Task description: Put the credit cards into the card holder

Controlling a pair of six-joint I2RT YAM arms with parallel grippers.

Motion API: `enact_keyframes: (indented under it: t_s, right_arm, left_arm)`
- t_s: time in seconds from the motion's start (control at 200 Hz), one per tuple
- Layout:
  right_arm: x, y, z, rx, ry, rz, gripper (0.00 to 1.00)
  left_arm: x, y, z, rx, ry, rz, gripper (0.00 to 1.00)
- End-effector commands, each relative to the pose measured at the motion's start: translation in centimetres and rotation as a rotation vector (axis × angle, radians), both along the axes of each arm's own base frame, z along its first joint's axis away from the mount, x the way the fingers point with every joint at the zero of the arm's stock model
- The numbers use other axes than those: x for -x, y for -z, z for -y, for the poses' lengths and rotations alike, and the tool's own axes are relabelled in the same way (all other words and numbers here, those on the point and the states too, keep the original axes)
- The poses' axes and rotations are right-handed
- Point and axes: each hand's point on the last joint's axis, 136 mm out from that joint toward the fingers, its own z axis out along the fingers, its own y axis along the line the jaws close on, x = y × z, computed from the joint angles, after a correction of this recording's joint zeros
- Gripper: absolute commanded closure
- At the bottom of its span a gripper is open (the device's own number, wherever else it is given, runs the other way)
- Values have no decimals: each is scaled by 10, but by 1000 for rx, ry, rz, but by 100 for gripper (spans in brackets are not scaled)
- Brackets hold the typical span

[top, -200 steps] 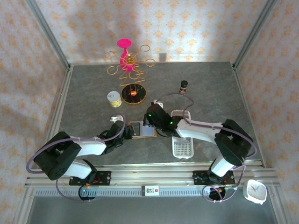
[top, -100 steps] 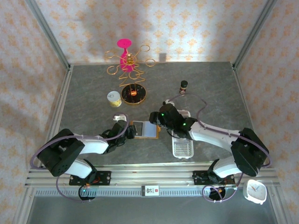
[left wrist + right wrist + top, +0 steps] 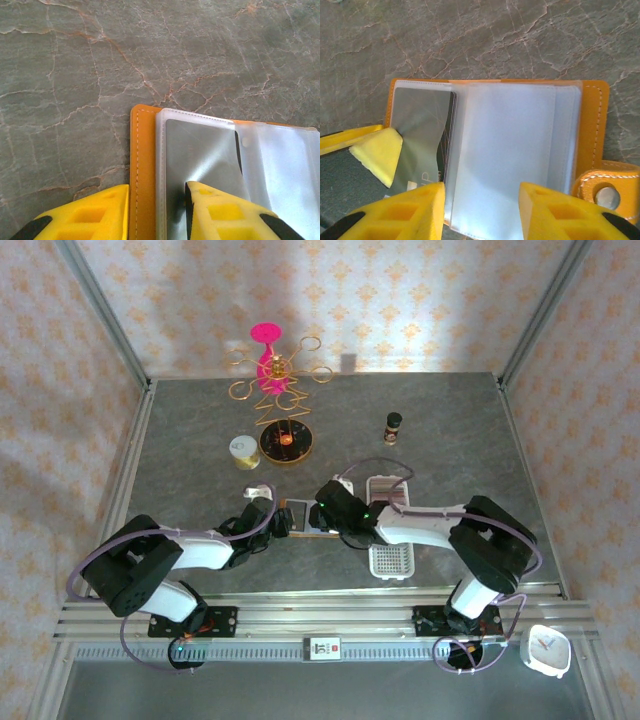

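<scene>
The orange card holder [image 3: 300, 518] lies open and flat on the grey marble table, its clear sleeves facing up. A grey credit card [image 3: 200, 155] sits in the left sleeve, with a dark card edge [image 3: 445, 145] just behind it. My left gripper [image 3: 156, 200] straddles the holder's left edge [image 3: 142, 165] with its jaws apart. One finger [image 3: 220, 210] rests on the sleeved card and the other is on the table. My right gripper [image 3: 481, 200] is open over the pale middle sleeves [image 3: 510, 150], holding nothing. The closing tab [image 3: 605, 187] is at the right.
A long white slotted tray [image 3: 390, 545] lies just right of the holder, under the right arm. Further back stand a yellow can [image 3: 243, 450], a round dark dish [image 3: 286, 440], a pink and gold wire stand [image 3: 272, 370] and a small bottle [image 3: 393, 424].
My right gripper opened, drew back to the right, then came back left over the holder. The left gripper has stayed at the holder's left edge.
</scene>
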Motion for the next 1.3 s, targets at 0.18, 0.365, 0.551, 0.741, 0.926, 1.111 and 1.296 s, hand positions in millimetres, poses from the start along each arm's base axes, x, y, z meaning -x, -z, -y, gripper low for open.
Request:
enact_keyframes:
  t_s: [0.18, 0.365, 0.551, 0.741, 0.926, 1.111, 1.296]
  right_arm:
    - [-6, 9, 17, 95, 95, -8, 58]
    - [-3, 17, 23, 122, 108, -25, 58]
    - [0, 25, 19, 111, 94, -44, 58]
    - [0, 29, 15, 102, 88, -57, 57]
    - [2, 26, 5, 51, 74, -69, 56]
    - [-3, 9, -1, -4, 78, -37, 57]
    - [-4, 5, -5, -31, 80, -34, 56]
  left_arm:
    - [13, 18, 1, -46, 44, -70, 69]
    - [13, 17, 1, -42, 44, -68, 69]
    - [14, 16, 1, -39, 46, -67, 69]
    - [14, 16, 0, -42, 43, -65, 69]
    - [14, 15, -1, -44, 39, -65, 69]
    - [14, 16, -2, -48, 36, -67, 69]
    - [14, 17, -1, -49, 37, -69, 69]
